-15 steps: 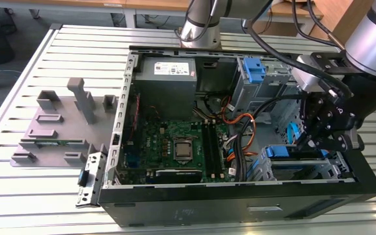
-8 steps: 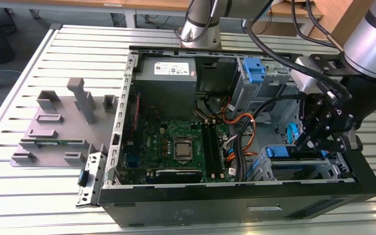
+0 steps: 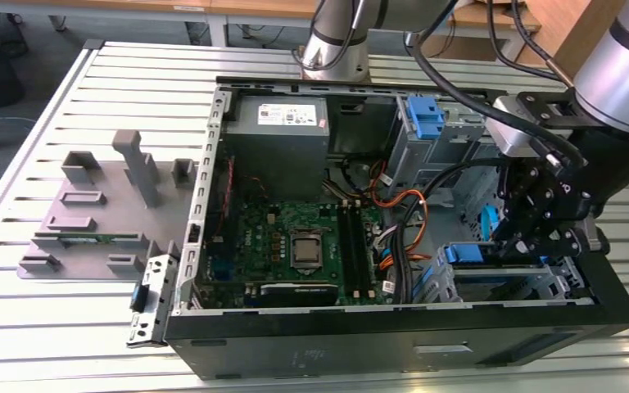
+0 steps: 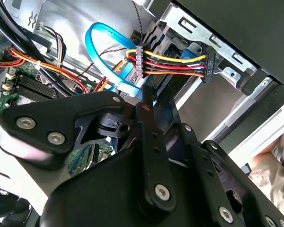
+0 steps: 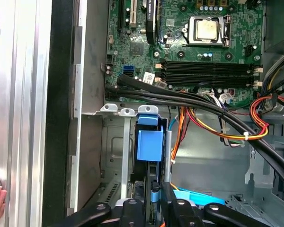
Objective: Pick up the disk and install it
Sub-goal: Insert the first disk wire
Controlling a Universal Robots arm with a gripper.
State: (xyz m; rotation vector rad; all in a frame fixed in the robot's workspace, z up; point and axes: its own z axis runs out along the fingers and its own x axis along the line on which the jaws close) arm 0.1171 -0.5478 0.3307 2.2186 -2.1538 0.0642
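I had the end effector [image 3: 533, 237] down inside the open computer case [image 3: 402, 344], at the drive bay on the exterior view's right. In the first wrist view its fingers [image 5: 154, 208] were clenched on the disk [image 5: 150, 142], which stood edge-on in the bay in its blue carrier, beside the motherboard [image 3: 292, 250].

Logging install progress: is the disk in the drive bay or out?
In: the disk stands edgewise in the drive bay, hand just above it.
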